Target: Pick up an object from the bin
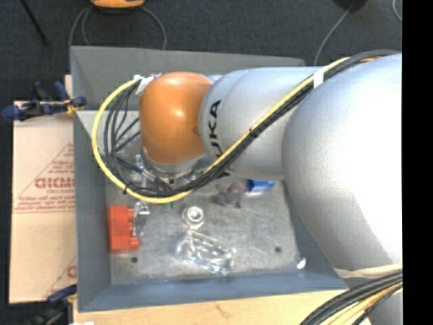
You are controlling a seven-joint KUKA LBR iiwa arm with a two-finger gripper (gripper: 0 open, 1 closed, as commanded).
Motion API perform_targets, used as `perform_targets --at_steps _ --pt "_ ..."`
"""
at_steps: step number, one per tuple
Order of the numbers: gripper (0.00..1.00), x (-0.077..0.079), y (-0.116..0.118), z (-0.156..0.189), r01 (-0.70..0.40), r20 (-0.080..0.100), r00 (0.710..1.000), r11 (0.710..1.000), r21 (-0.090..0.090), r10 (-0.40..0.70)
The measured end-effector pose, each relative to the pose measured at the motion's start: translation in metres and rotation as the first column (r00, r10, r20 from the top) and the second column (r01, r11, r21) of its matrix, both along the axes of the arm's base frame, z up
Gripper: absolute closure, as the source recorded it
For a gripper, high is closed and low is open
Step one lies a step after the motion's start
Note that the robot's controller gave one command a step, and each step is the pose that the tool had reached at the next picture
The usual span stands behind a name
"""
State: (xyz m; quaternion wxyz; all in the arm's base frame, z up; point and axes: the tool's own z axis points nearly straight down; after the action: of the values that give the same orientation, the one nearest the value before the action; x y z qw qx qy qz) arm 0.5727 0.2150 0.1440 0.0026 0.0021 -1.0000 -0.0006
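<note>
Camera view puts the gripper [141,217] low at eight o'clock in the bin [89,235], just beside an orange block [120,230]; whether it is open or closed cannot be told. This looks like the approach step. The next move probably calls for centring over the block, then closing and lifting.

Grey bin [91,249], orange block [120,227] at left, clear wrapper [205,252] centre

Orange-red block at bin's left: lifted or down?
Down: the orange-red rectangular block lies flat on the floor of the grey metal bin, gripper beside its right edge.
</note>
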Motion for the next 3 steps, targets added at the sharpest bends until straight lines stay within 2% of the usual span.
perform_targets --at_steps 1,2,3 --pt "0.0 -0.0189 0.0083 -0.0699 -0.399 0.012 0.917 0.917 -0.003 0.399" --pt "0.0 -0.0249 0.0137 -0.0696 -0.402 0.016 0.915 0.916 -0.006 0.402" --pt "1.0 -0.0249 0.013 -0.0698 -0.398 0.015 0.917 0.918 -0.005 0.398"
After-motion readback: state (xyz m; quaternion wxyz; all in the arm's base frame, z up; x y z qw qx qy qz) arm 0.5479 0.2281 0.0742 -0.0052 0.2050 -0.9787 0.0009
